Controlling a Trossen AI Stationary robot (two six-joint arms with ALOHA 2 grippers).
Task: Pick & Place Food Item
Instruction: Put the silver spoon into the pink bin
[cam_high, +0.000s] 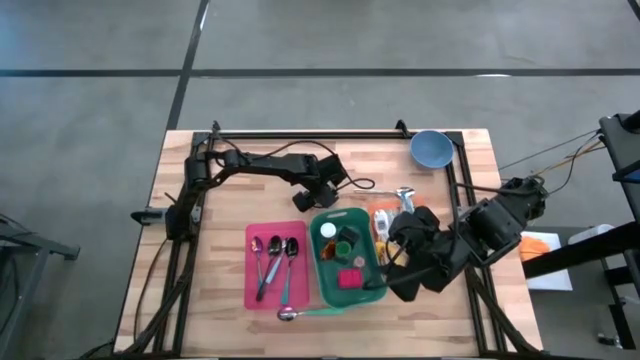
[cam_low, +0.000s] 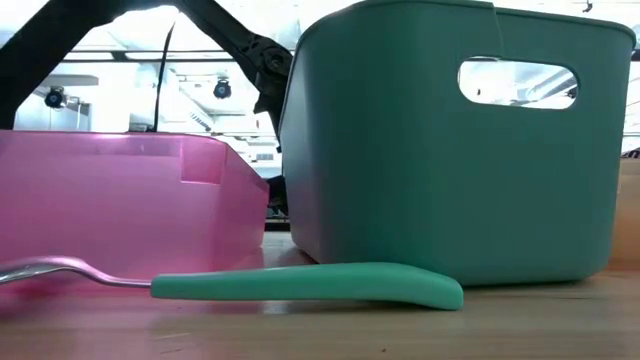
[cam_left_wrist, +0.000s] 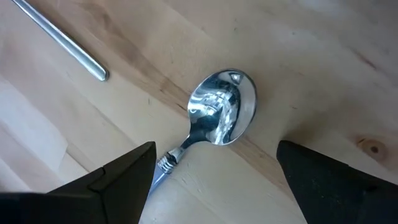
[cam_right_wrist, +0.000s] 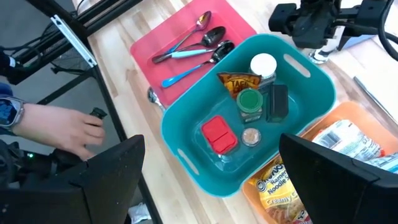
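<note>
Food items lie in a green bin: a snack packet, a white-capped bottle, a green-lidded jar and a red piece. Noodle packets lie in an orange tray beside the bin. My right gripper hangs open high above the bin's right side. My left gripper is low behind the bin, open. A metal spoon lies flat on the wood between its fingers, untouched.
A pink tray left of the bin holds four spoons. A green-handled spoon lies at the near edge. A blue bowl stands at the far right. A person's hand is at the table's near side.
</note>
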